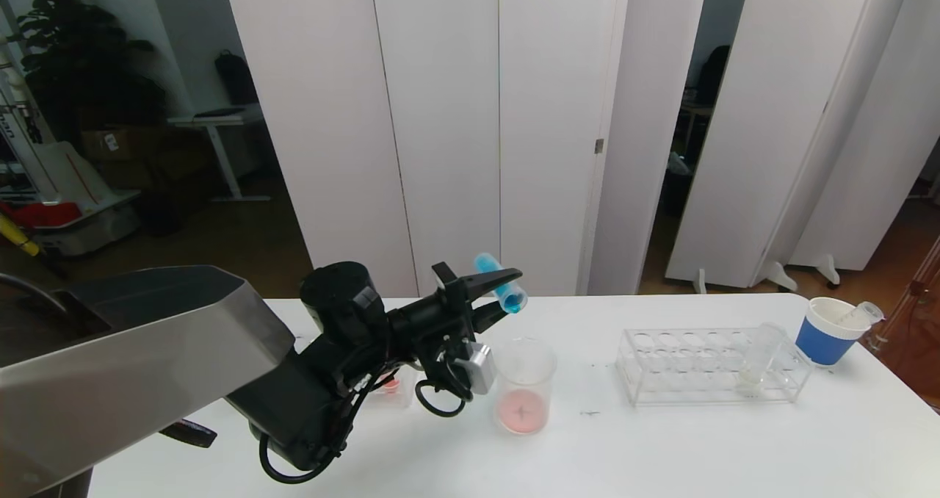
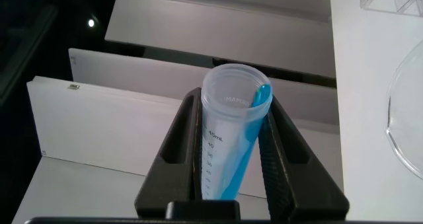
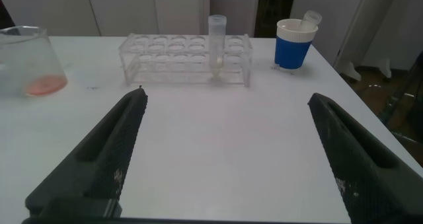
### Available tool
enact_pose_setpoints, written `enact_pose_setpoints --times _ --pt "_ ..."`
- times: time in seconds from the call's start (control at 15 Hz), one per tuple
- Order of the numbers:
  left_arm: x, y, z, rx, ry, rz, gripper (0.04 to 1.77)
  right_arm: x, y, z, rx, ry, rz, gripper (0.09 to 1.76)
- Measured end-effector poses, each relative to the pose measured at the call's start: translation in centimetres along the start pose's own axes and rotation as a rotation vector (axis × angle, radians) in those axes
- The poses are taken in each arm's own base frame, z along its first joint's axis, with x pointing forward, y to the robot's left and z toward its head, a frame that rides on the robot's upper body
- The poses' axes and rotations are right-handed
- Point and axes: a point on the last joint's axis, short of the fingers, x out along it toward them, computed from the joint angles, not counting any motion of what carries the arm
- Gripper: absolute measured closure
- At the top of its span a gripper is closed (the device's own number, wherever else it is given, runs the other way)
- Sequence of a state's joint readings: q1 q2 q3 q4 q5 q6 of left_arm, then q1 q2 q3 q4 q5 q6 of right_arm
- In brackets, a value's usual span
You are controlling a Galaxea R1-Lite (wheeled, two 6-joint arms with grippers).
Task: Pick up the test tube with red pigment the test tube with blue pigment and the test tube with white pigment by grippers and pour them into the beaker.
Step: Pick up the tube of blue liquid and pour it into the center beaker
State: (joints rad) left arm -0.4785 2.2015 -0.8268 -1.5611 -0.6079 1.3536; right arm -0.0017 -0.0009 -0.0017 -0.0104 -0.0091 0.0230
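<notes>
Head view: the left gripper (image 1: 493,297) (fingers clamped) pinches the test tube with blue pigment (image 1: 501,283), tilted above the beaker (image 1: 523,385).

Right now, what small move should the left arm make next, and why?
Probably tip further: the left gripper is shut on the test tube with blue pigment, tilted above the beaker, whose bottom shows only pinkish-red pigment. The blue looks unpoured.

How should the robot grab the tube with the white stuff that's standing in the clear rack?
Probably by its upper part. The test tube with white pigment stands upright in the clear rack, with its top sticking out above the holes and its lower end inside the frame. The open right claw could come in level from the front, fingers on either side, then lift straight up.
</notes>
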Motion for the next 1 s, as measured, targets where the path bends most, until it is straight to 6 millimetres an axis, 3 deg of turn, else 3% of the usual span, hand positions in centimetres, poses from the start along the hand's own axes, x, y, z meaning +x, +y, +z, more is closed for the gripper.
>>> enact_pose_setpoints --times 1.0 --pt "1.1 -0.5 -0.5 0.065 0.01 0.017 1.22 0.0 0.0 0.0 0.0 0.0 0.0 0.1"
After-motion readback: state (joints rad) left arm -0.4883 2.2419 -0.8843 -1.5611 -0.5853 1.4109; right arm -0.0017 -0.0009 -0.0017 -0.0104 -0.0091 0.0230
